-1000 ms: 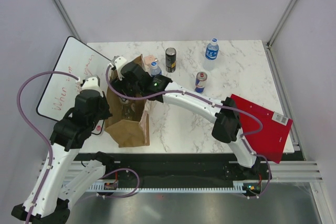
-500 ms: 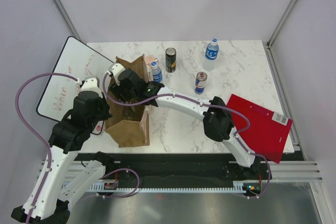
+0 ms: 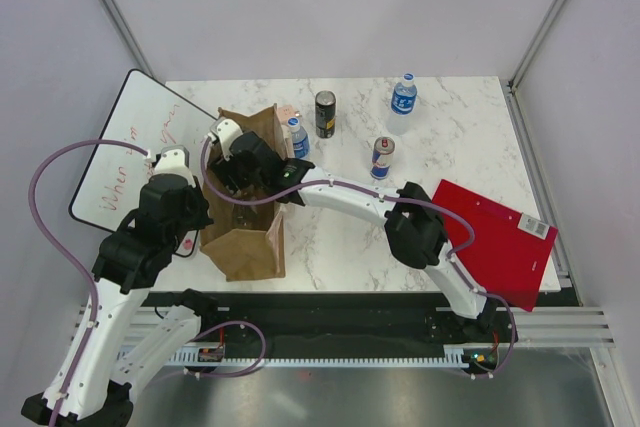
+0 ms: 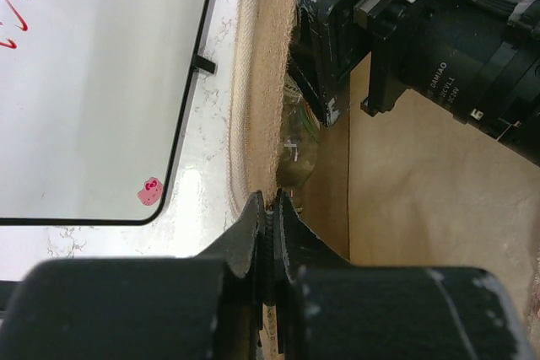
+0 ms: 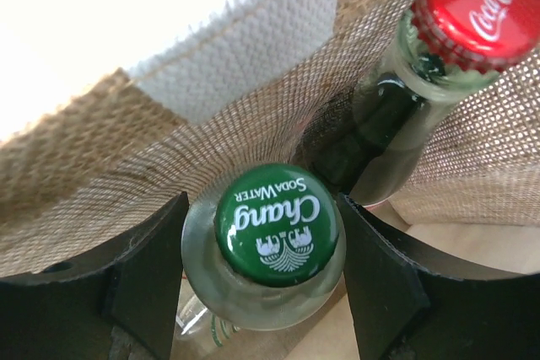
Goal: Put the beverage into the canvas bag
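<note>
Beverage bottle [image 5: 276,238] (green Chang soda-water cap) clasped around the body by the half-spread right pincer [image 5: 263,280], held upright and low inside the canvas bag [image 5: 93,149], presumably for setting down beside the red-capped cola bottle [image 5: 477,14] just behind it. Left pincer [image 4: 270,208] clenched tight on the bag's side wall, apparently to keep the mouth open and the bag steady on the bench [image 3: 480,147].
</note>
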`<state>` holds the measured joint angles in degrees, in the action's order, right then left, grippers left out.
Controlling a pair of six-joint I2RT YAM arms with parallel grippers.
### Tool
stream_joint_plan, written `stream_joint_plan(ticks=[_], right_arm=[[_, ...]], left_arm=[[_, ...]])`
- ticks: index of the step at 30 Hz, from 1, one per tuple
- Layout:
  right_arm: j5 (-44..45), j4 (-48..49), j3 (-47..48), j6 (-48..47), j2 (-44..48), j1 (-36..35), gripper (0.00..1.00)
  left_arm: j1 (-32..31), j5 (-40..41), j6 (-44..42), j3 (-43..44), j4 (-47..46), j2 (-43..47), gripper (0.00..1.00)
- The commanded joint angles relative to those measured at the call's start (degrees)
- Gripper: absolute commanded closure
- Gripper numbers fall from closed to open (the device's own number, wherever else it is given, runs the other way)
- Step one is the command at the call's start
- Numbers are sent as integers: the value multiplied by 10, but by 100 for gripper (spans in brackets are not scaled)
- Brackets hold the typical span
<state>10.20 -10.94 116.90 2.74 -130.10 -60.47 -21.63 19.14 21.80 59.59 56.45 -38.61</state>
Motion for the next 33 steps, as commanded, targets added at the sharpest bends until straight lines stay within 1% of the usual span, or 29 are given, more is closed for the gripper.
stream_joint_plan(ticks=[1,7,10,11,14,15,21,28,31,33], right_arm=[[-12,102,-34,-7,53,1,100],[-4,141,-41,-22,61,2,100],[-7,112,-25,-22,56,2,100],[-6,88,-24,-22,57,2,100],[16,84,-57,-22,77,1,100],[39,84,-73,-30,88,1,100],[74,80,-102,-53,115,8,100],[40,74,-110,-27,104,11,100],[6,85,-120,-3,104,11,100],[13,82,-115,1,100,9,100]], left_arm=[[-1,-9,0,4,-20,8,98],[-1,-9,1,5,-18,14,98],[-1,-9,0,7,-19,12,98],[-1,-8,0,7,-19,11,98],[-1,-7,0,6,-18,10,98],[-1,-7,-1,7,-18,10,98],[-1,3,-2,4,-17,10,98],[-1,1,2,5,-18,9,98],[-1,-2,3,3,-17,7,98],[-1,-3,3,3,-18,5,98]])
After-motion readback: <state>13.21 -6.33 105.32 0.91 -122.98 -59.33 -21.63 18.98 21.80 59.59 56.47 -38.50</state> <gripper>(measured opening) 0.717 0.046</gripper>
